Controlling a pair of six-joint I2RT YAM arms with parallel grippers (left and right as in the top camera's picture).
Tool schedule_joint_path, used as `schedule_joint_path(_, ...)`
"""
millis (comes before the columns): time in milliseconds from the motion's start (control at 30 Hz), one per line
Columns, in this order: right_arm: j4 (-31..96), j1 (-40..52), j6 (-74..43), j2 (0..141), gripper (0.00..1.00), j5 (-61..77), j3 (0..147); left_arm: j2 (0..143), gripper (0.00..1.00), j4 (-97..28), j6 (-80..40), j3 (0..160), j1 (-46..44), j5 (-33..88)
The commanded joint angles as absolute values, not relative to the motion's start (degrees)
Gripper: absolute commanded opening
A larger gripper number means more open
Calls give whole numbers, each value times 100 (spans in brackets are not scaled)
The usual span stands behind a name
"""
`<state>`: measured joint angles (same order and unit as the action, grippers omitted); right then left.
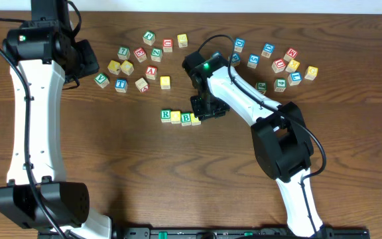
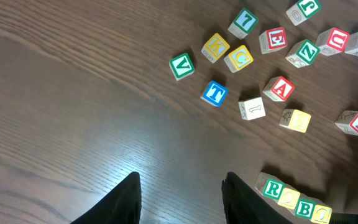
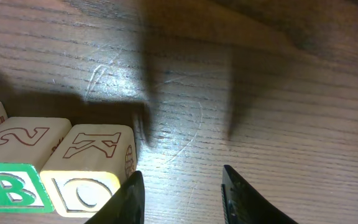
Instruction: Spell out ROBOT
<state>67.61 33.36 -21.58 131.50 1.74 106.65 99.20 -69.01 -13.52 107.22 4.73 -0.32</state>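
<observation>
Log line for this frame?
R-O-B-O row laid | right gripper open beside last O | left gripper open, empty | blue T block unplaced

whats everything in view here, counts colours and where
spelled row: four blocks, green R, yellow, green B, yellow O, table centre
left cluster: about thirteen blocks, mixed colours, upper middle
T block: one, blue, in left cluster
right cluster: about eleven blocks, mixed colours, upper right
table: one, dark wood
left arm: white and black, left side
right arm: white and black, reaching to the row
left fingers: two, black, open over bare table
right fingers: two, black, open beside end O
</observation>
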Motion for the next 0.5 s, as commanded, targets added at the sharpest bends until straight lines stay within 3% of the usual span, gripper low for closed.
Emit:
schedule_joint_path(0, 6746, 3398, -2095, 13148, 34, 191, 10615, 9885, 42, -6936, -1402, 10709, 480, -64)
schedule_joint_path(467, 7199, 3135, -2001, 13146, 31, 187, 11450, 9885, 42, -6936, -1402, 10709, 480, -64)
